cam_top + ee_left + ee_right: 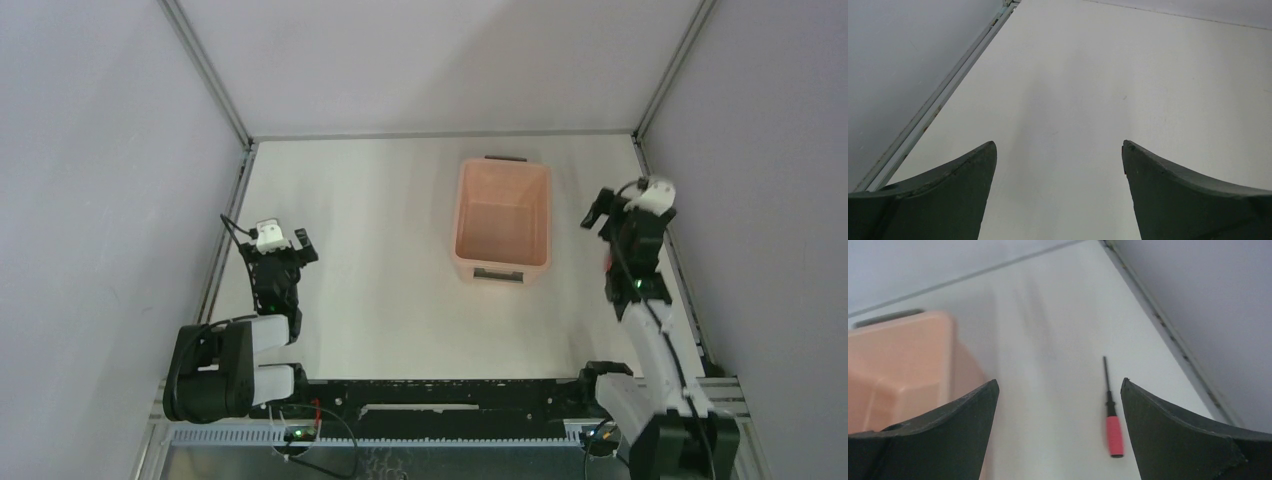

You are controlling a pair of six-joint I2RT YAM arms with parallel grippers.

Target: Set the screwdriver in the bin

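Observation:
The screwdriver (1113,426), with a short red handle and a thin black shaft, lies flat on the white table near the right wall, its shaft pointing away from me. My right gripper (1058,382) hovers open above it, the handle lying just inside the right finger (1178,435). The pale pink bin (903,355) stands to the left of it. From above, the bin (548,215) sits mid-table and the right gripper (612,212) is to its right; the arm hides most of the screwdriver there. My left gripper (1059,144) is open over bare table, far left (280,252).
Grey enclosure walls with metal rails (660,95) close in the table on the left, back and right. The right rail (1168,335) runs close beside the screwdriver. The bin has dark handles (498,273) at its short ends.

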